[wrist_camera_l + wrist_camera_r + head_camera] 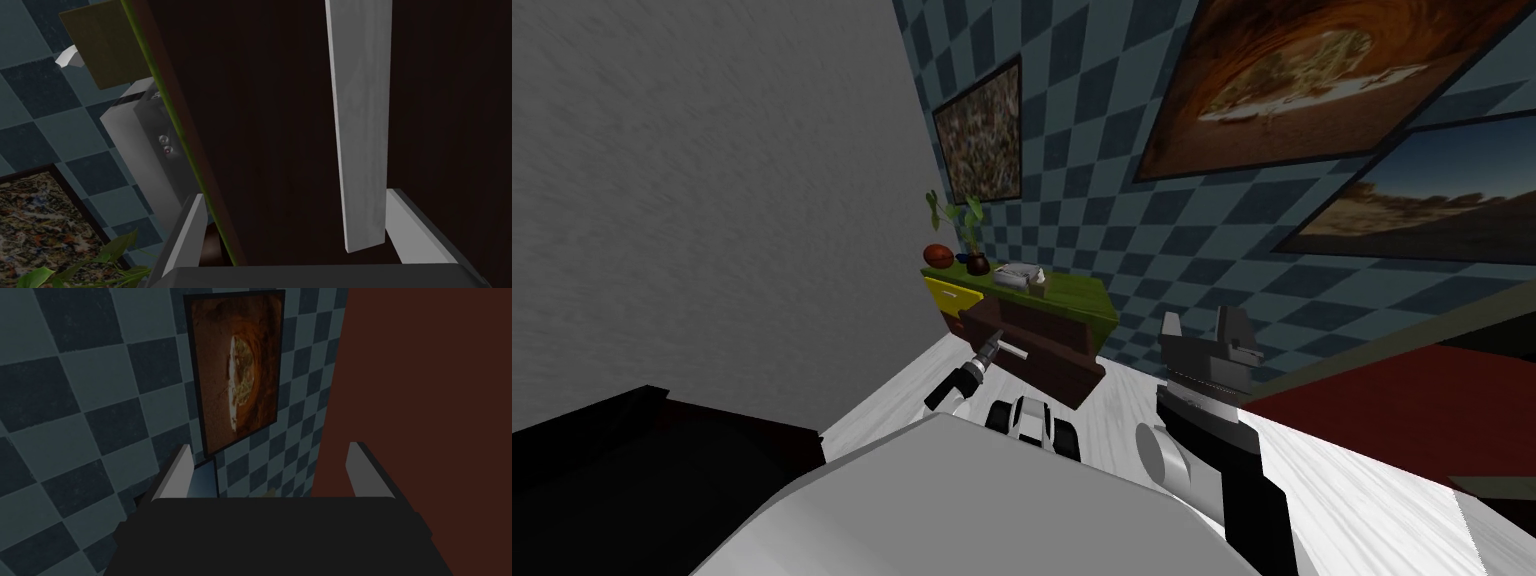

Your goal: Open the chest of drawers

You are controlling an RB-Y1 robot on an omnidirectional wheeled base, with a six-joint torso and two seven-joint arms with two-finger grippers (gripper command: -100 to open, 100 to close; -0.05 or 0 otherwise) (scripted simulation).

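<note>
Standing close to the chest of drawers (1077, 292), set against the checkered wall, its green top carrying a potted plant (974, 245) and a reddish ball (938, 255). Reaching forward with the left gripper (990, 352) to the dark brown drawer (1057, 365), jutting well out of the chest's front next to a flush yellow drawer (950, 293). Straddling the pale bar handle (362, 125) with the blades spread: released, not clenched. Handle between the two blades and just beside one finger (415, 230), the other finger out past the edge of the drawer front. Probably spread like this to hook the bar and drag it rather than pinch it. Whether actually touching the bar, cannot tell. Judged from the drawer's reach out of the chest: opening well along, perhaps needing only a little more pull straight back along the runners. Holding the right gripper (1200, 318) raised off to the side, likely to stay clear of the drawer's path, fingers apart and empty.
</note>
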